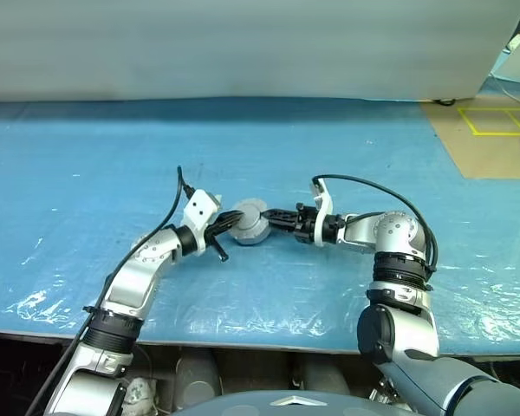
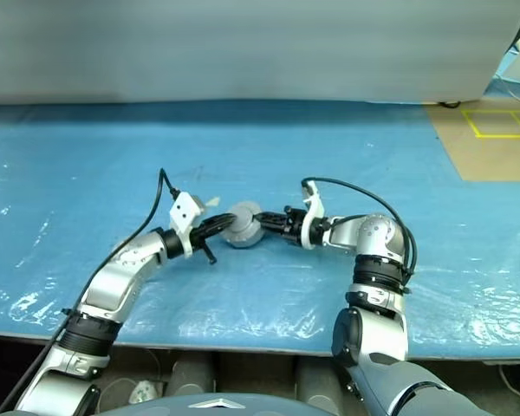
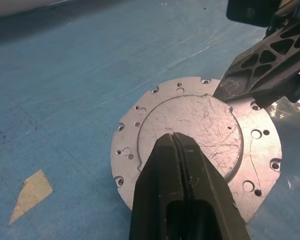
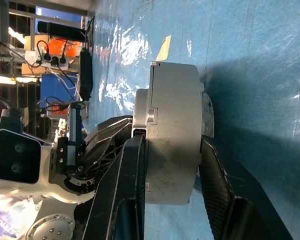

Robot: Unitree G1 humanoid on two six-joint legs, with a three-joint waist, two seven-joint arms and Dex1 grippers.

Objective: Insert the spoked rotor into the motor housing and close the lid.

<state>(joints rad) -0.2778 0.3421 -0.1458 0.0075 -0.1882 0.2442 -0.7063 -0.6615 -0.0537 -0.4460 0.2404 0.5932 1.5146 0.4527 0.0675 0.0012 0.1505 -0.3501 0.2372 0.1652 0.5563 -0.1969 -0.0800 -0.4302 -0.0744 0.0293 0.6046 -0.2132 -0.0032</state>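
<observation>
The motor housing (image 1: 250,224) is a round light-grey shell held just above the blue table between both grippers. Its flat round lid plate (image 3: 190,135), drilled with small holes, faces the left wrist camera. My left gripper (image 1: 230,228) is shut, its fingers (image 3: 182,170) pressed together against that plate's face. My right gripper (image 1: 269,217) comes in from the other side and straddles the housing (image 4: 172,140), one finger (image 4: 132,165) on each flat face. The spoked rotor is hidden.
A blue plastic sheet (image 1: 87,165) covers the table, whose front edge (image 1: 243,334) lies near me. A cream tape scrap (image 3: 32,192) lies on the sheet beside the housing. Brown floor with yellow tape (image 1: 494,121) is at the far right.
</observation>
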